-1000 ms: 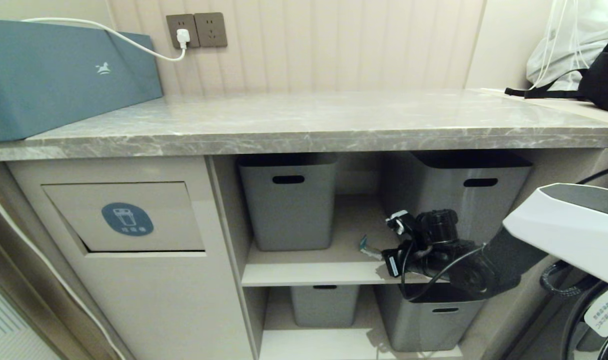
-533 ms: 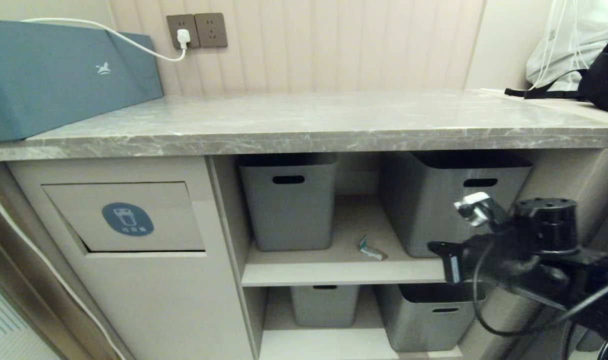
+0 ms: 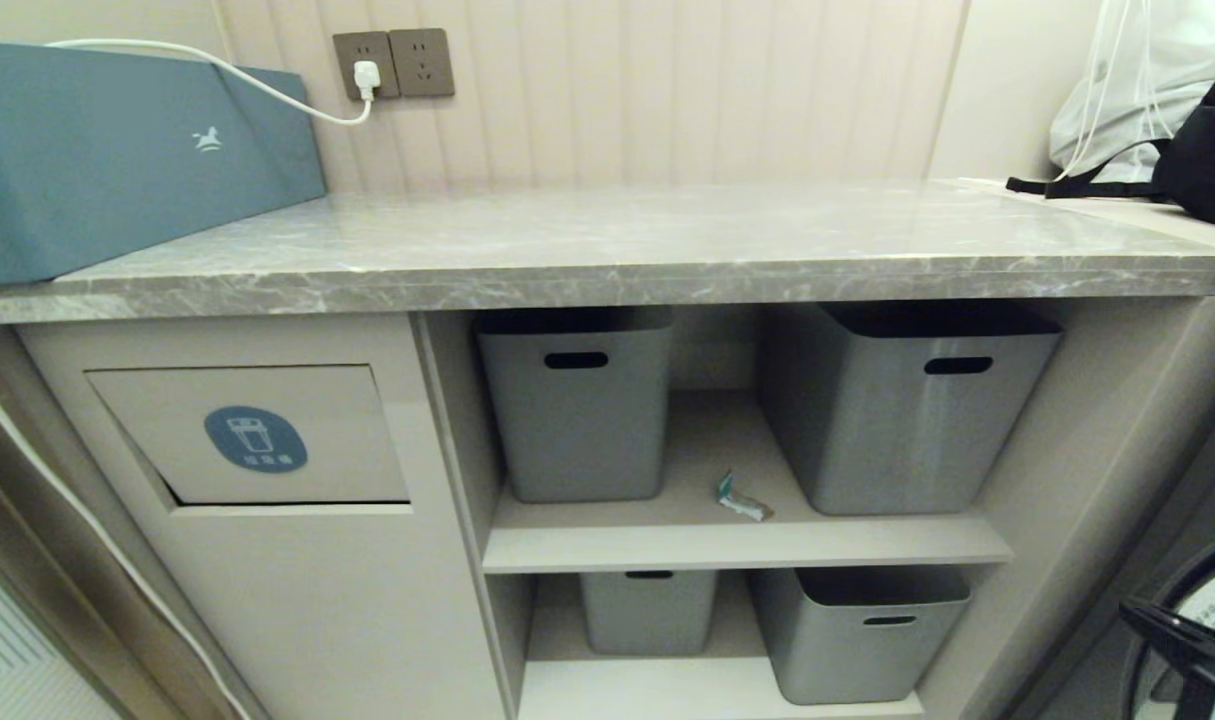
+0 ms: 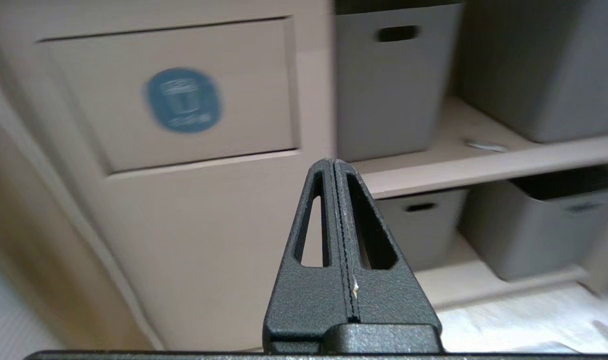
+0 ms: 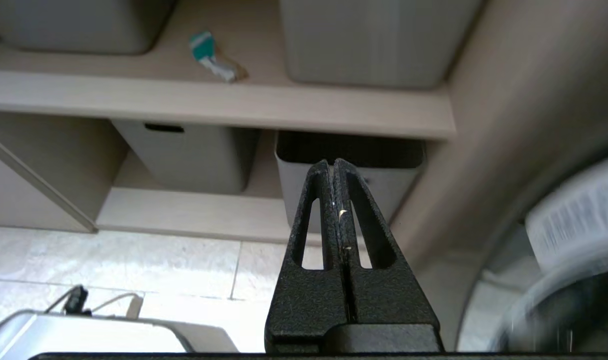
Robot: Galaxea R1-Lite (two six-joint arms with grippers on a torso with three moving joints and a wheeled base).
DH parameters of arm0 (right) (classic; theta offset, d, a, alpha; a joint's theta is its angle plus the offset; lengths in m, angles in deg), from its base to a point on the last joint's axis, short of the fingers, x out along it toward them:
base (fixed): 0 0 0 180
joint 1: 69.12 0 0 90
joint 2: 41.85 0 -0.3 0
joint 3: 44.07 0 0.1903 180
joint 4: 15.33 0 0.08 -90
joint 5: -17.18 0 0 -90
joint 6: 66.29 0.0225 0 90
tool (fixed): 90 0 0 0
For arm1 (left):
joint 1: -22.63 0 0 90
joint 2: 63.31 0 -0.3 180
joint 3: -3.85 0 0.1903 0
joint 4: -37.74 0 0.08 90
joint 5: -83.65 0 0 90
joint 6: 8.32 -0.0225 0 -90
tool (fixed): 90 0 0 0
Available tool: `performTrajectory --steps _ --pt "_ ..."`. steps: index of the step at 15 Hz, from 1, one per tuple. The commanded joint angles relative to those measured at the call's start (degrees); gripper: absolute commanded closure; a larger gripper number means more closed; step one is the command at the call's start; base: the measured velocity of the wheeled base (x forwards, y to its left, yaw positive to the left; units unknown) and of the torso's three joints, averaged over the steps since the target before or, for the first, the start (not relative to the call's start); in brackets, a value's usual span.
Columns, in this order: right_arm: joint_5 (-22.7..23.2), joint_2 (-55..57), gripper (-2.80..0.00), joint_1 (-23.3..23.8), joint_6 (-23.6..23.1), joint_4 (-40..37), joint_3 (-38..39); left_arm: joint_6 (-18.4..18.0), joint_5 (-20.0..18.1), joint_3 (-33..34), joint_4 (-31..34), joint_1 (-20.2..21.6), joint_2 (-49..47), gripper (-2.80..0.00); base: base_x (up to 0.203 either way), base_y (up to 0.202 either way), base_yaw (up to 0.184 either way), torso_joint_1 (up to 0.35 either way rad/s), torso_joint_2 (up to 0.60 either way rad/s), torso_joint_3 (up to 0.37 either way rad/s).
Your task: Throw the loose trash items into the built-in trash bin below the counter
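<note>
A: Where's the wrapper (image 3: 742, 497)?

B: On the shelf between 2 tubs, right of the bin flap (image 3: 252, 437).

A: Claws?

B: Right claw (image 5: 336, 167) pressed together, empty, below that shelf, likely nearer; left claw (image 4: 333, 167) also together.

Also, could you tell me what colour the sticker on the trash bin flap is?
The sticker is round and blue with a white bin icon, clearest in the head view.

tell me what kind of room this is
Probably a home laundry or utility nook: a marble-look counter over a built-in trash bin, grey storage tubs on open shelves, wall sockets behind.
</note>
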Motion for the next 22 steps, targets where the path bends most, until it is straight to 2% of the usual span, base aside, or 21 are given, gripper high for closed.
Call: performTrajectory --steps 1,3,5,7,8,10,11,13,15,19,22 --pt "0.50 -19.11 0.00 0.80 -0.31 -9.13 2.02 0.06 -3.35 -2.09 -0.39 -0.02 -7.69 0.00 0.000 0.000 0.000 0.000 0.00 0.000" --pt "1.30 -34.50 0.00 0.88 -0.97 -22.07 1.35 0.09 -10.39 -4.13 -3.17 -0.04 -17.26 0.00 0.000 0.000 0.000 0.000 0.00 0.000" --pt "0.92 -47.33 0.00 0.94 -1.79 -36.78 -0.92 0.05 -14.71 -5.64 -8.89 -0.29 -29.12 0.00 0.000 0.000 0.000 0.000 0.00 0.000" --pt "0.32 -54.63 0.00 1.01 -3.23 -47.25 -2.81 -0.43 -17.24 -7.22 -17.25 -3.49 -43.82 0.00 0.000 0.000 0.000 0.000 0.00 0.000" --pt "0.00 -55.42 0.00 1.04 -3.98 -52.20 -3.80 -0.90 -16.90 -8.28 -21.83 -7.85 -51.40 0.00 0.000 0.000 0.000 0.000 0.00 0.000" --pt "0.08 -55.15 0.00 1.06 -5.63 -53.08 -4.11 -1.16 -13.26 -10.94 -29.14 -20.81 -64.32 0.00 0.000 0.000 0.000 0.000 0.00 0.000" --pt "-0.48 -55.18 0.00 1.06 -5.80 -52.94 -3.97 -1.15 -11.38 -12.33 -32.66 -25.53 -70.08 0.00 0.000 0.000 0.000 0.000 0.00 0.000" --pt "-0.56 -55.18 0.00 1.06 -5.76 -52.95 -3.93 -1.22 -8.12 -14.98 -39.18 -31.65 -79.41 0.00 0.000 0.000 0.000 0.000 0.00 0.000" --pt "-0.45 -55.18 0.00 1.05 -5.84 -52.91 -3.96 -1.42 -3.55 -16.28 -42.87 -32.36 -82.14 0.00 0.000 0.000 0.000 0.000 0.00 0.000" --pt "-0.47 -55.18 0.00 1.06 -5.76 -52.90 -3.93 -1.12 -3.34 -10.42 -42.91 -31.96 -79.06 0.00 0.000 0.000 0.000 0.000 0.00 0.000" --pt "-0.51 -55.18 0.00 1.06 -5.49 -52.90 -4.02 -1.11 -3.45 -9.18 -42.91 -31.90 -77.51 0.00 0.000 0.000 0.000 0.000 0.00 0.000"
